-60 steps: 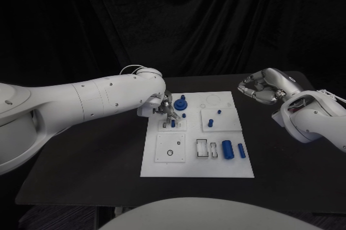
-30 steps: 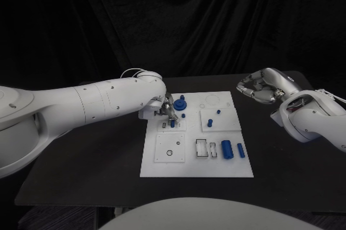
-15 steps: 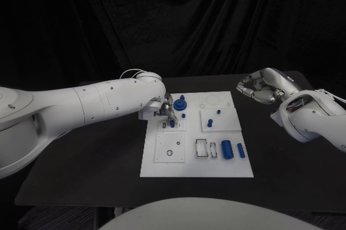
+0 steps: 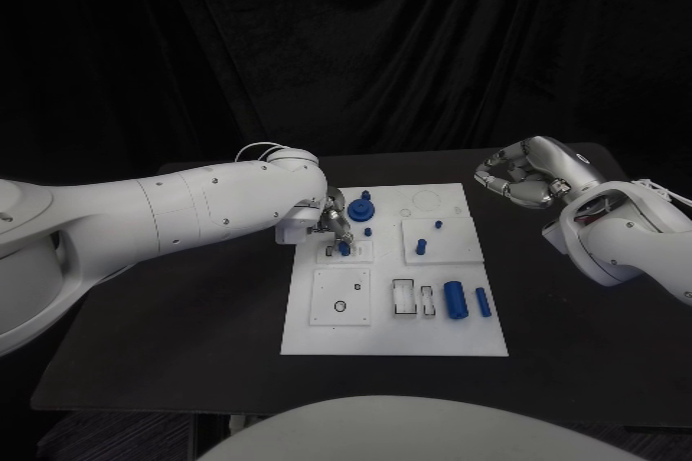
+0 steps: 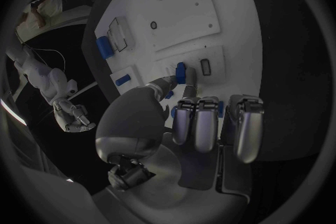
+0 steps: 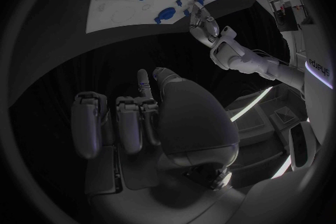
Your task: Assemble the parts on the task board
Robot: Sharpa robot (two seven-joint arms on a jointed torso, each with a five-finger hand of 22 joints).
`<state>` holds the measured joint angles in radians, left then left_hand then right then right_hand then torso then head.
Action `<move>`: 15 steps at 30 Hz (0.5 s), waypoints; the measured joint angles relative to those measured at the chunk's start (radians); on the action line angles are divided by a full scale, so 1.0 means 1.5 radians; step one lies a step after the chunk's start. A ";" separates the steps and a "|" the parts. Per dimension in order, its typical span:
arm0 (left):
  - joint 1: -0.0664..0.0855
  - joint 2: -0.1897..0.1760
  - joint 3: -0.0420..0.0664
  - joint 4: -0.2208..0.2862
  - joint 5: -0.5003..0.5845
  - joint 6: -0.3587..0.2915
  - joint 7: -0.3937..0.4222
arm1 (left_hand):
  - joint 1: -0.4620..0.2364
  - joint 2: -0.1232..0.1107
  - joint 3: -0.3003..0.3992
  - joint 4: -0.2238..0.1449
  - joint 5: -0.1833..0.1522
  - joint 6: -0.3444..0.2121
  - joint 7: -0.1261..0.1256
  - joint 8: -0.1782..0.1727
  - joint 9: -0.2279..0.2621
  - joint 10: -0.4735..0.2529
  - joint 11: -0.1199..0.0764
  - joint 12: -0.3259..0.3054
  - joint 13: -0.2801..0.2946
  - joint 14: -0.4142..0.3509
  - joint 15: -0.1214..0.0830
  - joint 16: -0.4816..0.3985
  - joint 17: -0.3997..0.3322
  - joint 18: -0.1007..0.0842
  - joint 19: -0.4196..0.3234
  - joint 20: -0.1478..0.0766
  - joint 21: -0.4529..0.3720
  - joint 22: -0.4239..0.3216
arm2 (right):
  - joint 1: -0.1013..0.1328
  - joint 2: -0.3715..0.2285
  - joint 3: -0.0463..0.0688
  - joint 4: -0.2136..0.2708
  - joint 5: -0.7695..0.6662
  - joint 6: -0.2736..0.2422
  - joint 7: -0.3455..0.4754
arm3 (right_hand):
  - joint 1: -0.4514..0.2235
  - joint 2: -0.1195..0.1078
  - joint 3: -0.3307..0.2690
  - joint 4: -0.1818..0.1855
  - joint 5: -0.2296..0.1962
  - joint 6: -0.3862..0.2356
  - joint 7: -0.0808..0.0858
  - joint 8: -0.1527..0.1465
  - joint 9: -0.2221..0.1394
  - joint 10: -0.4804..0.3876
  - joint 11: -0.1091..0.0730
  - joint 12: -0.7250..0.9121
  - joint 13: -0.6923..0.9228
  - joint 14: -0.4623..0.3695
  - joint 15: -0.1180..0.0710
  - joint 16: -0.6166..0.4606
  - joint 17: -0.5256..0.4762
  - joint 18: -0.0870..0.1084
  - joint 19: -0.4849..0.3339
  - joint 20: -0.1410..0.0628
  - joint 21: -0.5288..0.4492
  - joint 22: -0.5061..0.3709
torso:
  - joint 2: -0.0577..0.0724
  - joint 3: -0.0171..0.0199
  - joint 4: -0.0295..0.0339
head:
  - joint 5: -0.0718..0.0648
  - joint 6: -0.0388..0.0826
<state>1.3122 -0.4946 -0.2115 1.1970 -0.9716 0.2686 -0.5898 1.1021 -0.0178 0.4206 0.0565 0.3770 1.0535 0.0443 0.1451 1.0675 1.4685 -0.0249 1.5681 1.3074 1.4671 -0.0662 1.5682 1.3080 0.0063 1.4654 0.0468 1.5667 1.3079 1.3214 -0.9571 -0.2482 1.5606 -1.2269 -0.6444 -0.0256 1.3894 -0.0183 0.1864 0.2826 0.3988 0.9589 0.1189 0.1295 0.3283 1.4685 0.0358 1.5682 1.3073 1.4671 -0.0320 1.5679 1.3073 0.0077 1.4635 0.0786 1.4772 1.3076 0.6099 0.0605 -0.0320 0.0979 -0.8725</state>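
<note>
Task board (image 4: 394, 333): white plate, counter centre. Left robot hand (image 4: 332, 221): pinching small blue peg (image 5: 181, 72) over board's far-left corner, barely shifted across two seconds; insertion likely under way. Right robot hand (image 4: 522, 177): curled shut, empty, off board's far-right corner

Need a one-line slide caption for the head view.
Left hand at the task board's far-left corner; right hand raised off-board.

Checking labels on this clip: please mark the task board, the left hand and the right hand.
task board (image 4: 325, 336): head view, bare near-left corner of the plate.
left hand (image 4: 330, 221): head view, middle of the hand.
right hand (image 4: 516, 176): head view, middle of the curled fingers.
</note>
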 measured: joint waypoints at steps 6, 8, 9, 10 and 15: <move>0.000 -0.026 0.000 0.032 0.021 -0.047 0.001 | -0.019 -0.011 0.038 -0.005 0.004 -0.001 -0.001 0.010 0.018 0.000 0.000 0.000 0.000 -0.002 -0.002 0.000 0.000 0.000 0.002 -0.002 0.000 0.000 | 0.000 -0.004 0.000 0.001 0.000 0.000 -0.001 | 0.001 -0.001 0.000 0.000 0.003 0.000 0.000 0.000 0.000 0.000 0.000 0.000 0.000 0.000 0.000 0.000 0.000 0.000 0.000 0.000 0.000 0.000 | 0.000 0.0001 0.0005 | 0.000 0.000; -0.001 -0.038 0.000 0.044 0.030 -0.067 0.002 | -0.022 -0.015 0.039 -0.004 0.006 -0.001 -0.002 0.014 0.022 -0.002 -0.002 0.000 0.000 -0.001 -0.004 0.000 0.000 0.000 0.002 -0.002 0.000 0.000 | 0.000 -0.005 0.000 0.001 0.000 0.000 -0.001 | 0.003 -0.003 0.000 0.000 0.003 0.000 0.000 0.000 0.000 0.000 0.000 0.000 0.000 0.000 0.000 0.000 0.000 0.000 0.000 0.000 0.000 0.000 | 0.000 0.0002 0.0006 | 0.000 0.000; -0.001 -0.046 0.000 0.053 0.035 -0.083 0.004 | -0.022 -0.015 0.041 -0.003 0.006 -0.001 -0.002 0.014 0.023 -0.002 -0.002 0.000 0.000 0.000 -0.005 0.000 0.000 0.000 0.002 -0.002 0.000 0.000 | 0.000 -0.006 0.000 0.001 0.000 0.000 -0.001 | 0.003 -0.003 0.000 0.000 0.003 0.000 0.000 0.000 0.000 0.000 0.000 0.000 0.000 0.000 0.000 0.000 0.000 0.000 0.000 0.000 0.000 0.000 | 0.000 0.0003 0.0006 | 0.000 0.000; -0.001 -0.052 0.000 0.060 0.038 -0.095 0.005 | -0.025 -0.017 0.043 -0.005 0.006 -0.001 -0.002 0.014 0.026 -0.002 -0.002 0.000 0.000 0.000 -0.005 0.000 0.000 0.000 0.002 -0.003 0.000 0.000 | 0.000 -0.007 0.000 0.002 0.000 0.000 -0.001 | 0.003 -0.003 0.000 0.000 0.003 0.000 0.000 0.000 0.000 0.000 0.000 0.000 0.000 0.000 0.000 0.000 0.000 0.000 0.000 0.000 0.000 0.000 | 0.000 0.0003 0.0006 | 0.000 0.000; -0.003 -0.092 0.000 0.106 0.044 -0.171 0.016 | -0.038 -0.021 0.070 -0.018 -0.010 -0.003 -0.003 0.018 0.032 -0.002 -0.002 0.000 0.000 0.000 -0.005 0.000 0.000 0.000 0.000 -0.005 0.000 0.000 | 0.000 -0.010 0.000 0.002 0.000 0.000 -0.002 | 0.003 -0.003 0.000 0.000 0.003 0.000 0.000 0.000 0.000 0.000 0.000 0.000 0.000 0.000 0.000 0.000 0.000 0.000 0.000 0.000 -0.003 0.000 | 0.001 0.0002 0.0009 | 0.001 0.000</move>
<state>1.3079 -0.6319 -0.2117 1.3563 -0.9063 0.0115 -0.5651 1.0446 -0.0500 0.5252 0.0293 0.3621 1.0493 0.0399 0.1722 1.1156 1.4650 -0.0283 1.5681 1.3074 1.4669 -0.0734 1.5682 1.3078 0.0063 1.4652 0.0393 1.5667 1.3078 1.3214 -0.9714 -0.2482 1.5636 -1.2269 -0.6451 -0.0281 1.3936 -0.0225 0.1863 0.2827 0.4026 0.9588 0.1189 0.1295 0.3283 1.4685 0.0358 1.5682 1.3073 1.4671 -0.0320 1.5679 1.3073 0.0078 1.4635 0.0786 1.4732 1.3074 0.6108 0.0608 -0.0307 0.0990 -0.8725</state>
